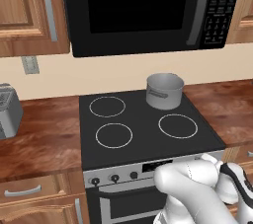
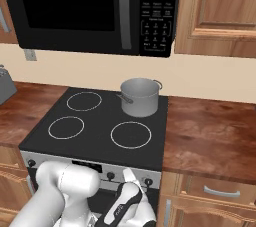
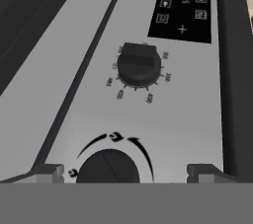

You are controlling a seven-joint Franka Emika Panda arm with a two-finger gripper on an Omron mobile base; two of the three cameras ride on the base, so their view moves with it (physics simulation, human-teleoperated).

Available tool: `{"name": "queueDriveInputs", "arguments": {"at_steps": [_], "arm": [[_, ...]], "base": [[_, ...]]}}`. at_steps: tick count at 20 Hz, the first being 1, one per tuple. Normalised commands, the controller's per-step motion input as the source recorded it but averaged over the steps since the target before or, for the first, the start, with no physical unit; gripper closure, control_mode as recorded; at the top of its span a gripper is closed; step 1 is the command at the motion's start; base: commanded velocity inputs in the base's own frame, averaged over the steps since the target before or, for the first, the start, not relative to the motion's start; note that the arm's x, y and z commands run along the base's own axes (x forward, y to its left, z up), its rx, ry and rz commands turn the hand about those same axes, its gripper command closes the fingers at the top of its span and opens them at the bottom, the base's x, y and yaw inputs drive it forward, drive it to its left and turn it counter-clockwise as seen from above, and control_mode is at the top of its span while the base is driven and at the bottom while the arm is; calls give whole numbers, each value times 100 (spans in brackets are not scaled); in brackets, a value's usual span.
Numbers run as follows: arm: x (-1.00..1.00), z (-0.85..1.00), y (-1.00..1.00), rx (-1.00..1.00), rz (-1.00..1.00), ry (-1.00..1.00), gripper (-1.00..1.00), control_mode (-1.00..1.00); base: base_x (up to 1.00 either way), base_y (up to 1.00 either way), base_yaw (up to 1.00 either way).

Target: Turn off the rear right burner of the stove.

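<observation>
Spread wide and empty, the jaws of the gripper straddle the nearest black knob on the silver front panel of the stove. That knob looks small, rigid and smooth, so pinch its rim squarely. Beyond, a second knob stands apart, and the pot on the rear right ring is well clear.

Black microwave mounted overhead betw. wood cabinets. Grey pot upright, handle pointing left in right base view. Toaster on wood table, far left. Wall outlet above it. Drawer w/ silver handle lower right.
</observation>
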Motion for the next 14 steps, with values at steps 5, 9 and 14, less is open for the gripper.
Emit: {"name": "queueDriveInputs", "arguments": {"at_steps": [5,9,14], "arm": [[0,-5,0,0,0,0,-100,-100],[0,-4,0,0,0,0,100,-100],[0,-6,-3,0,-1,-1,100,-100]], "base": [[0,0,0],[0,0,0],[0,0,0]]}}
